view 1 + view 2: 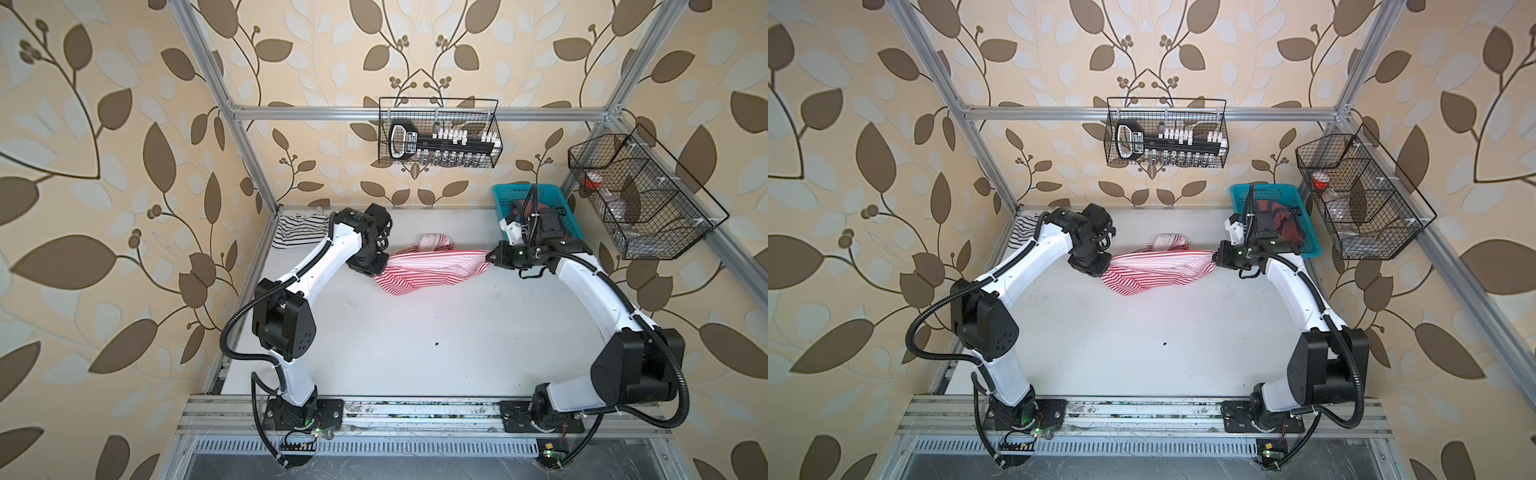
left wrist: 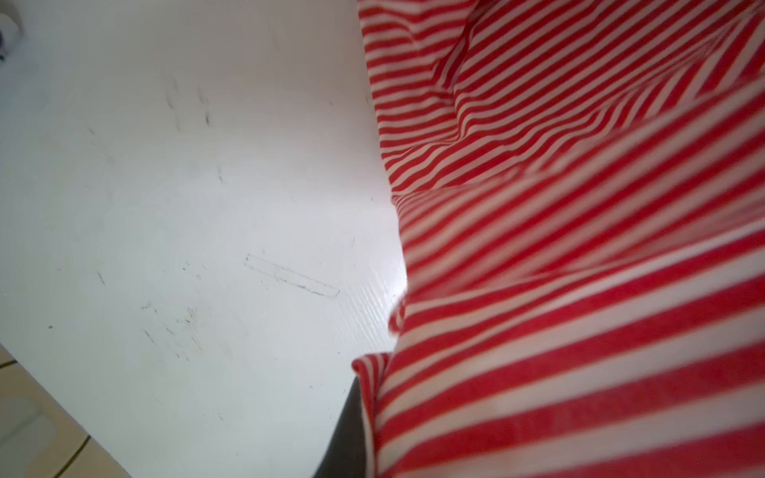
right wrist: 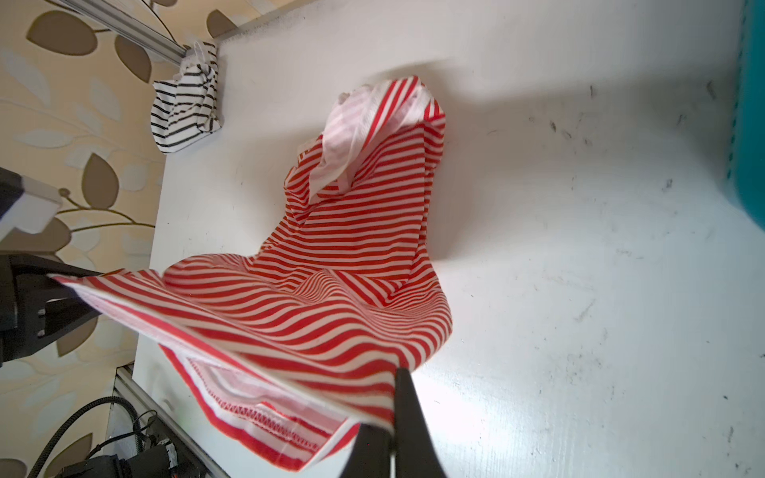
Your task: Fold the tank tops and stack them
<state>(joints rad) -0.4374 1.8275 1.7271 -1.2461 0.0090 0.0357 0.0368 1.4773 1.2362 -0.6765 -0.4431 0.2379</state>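
Red-striped tank top is at the back middle of the counter, stretched out between both claws. Left claw pinches one hem corner, with the cloth running taut from its tip. In the left wrist view the stripes cover most of the claw. Right claw is clamped tight on the opposite corner, which the right wrist view shows clearly. The held edge is off the counter; the belly sags down and the strap end lies bunched on the counter behind. Black-striped tank top is folded in the far left corner, well apart and untouched. Teal basket sits in the far right corner behind the right arm.
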